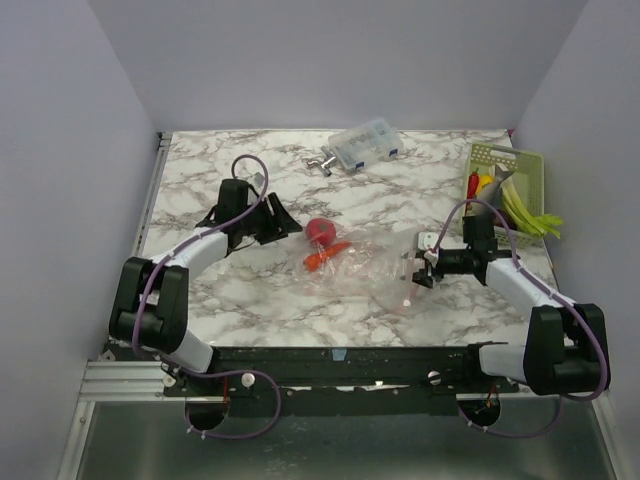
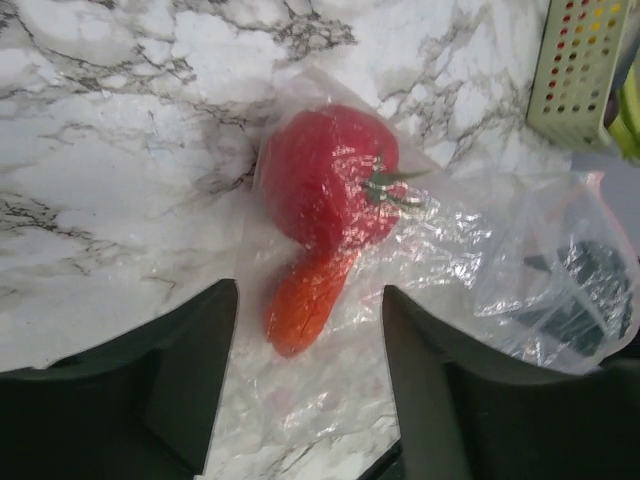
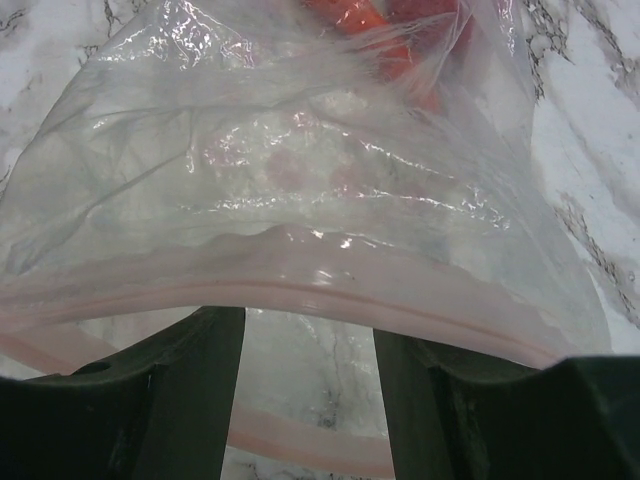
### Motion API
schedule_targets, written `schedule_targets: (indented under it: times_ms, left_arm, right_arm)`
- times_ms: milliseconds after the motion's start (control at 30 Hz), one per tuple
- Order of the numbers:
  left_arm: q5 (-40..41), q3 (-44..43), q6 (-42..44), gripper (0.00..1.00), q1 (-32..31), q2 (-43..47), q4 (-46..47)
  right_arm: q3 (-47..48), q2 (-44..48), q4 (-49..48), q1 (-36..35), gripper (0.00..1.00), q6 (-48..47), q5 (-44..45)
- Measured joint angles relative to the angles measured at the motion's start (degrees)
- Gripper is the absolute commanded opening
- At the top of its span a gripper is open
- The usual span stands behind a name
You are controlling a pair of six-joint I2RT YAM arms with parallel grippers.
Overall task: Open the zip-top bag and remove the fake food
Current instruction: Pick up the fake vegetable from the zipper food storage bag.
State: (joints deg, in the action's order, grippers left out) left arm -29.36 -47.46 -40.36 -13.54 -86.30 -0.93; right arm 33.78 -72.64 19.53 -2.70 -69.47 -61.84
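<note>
Currently: clear crinkly zip-top bag (image 1: 365, 265), pink zipper, bench (image 1: 250, 300) centre; red plastic tomato (image 2: 330, 175), orange carrot (image 2: 305, 300) inside. Left hand (image 2: 310, 295) open, empty, above carrot; right hand (image 3: 308, 325) part-open at mouth. Risk: film pinched, bag dragged.

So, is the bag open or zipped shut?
Open. The bag's two pink zipper strips lie apart, a gap between them; the red and orange toy food is inside.

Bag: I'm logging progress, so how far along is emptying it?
Done: the bag mouth looks open, its pink strips parted in the right wrist view. In hand: the right pincer sits open at that mouth, the left pincer open over the carrot end. To do: the tomato and carrot are inside the bag.
</note>
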Motion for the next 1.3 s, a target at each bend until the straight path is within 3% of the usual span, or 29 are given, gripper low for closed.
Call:
schedule_targets:
  times_ms: [133, 300, 933, 1300]
  left_arm:
    - [0.9, -3.7, -1.2, 0.29, 1.1, -2.8, -1.4]
    - [2.8, -10.3, -0.1, 0.14, 1.5, -7.1, -5.6]
    - [3.0, -28.8, 8.0, 0.14, -5.3, -24.2, -20.6]
    - [2.0, -29.9, 10.3, 0.14, -11.3, -25.4, -23.5]
  right_arm:
    - [-0.2, 0.1, -2.5, 0.0, 0.56, 1.7, 0.5]
    - [-0.4, 0.1, -5.6, -0.3, 0.55, 3.9, 1.2]
    - [-1.5, -1.4, -16.5, -9.8, 0.55, 10.2, 8.6]
    - [-1.8, -2.2, -20.7, -11.1, 0.58, 12.9, 11.8]
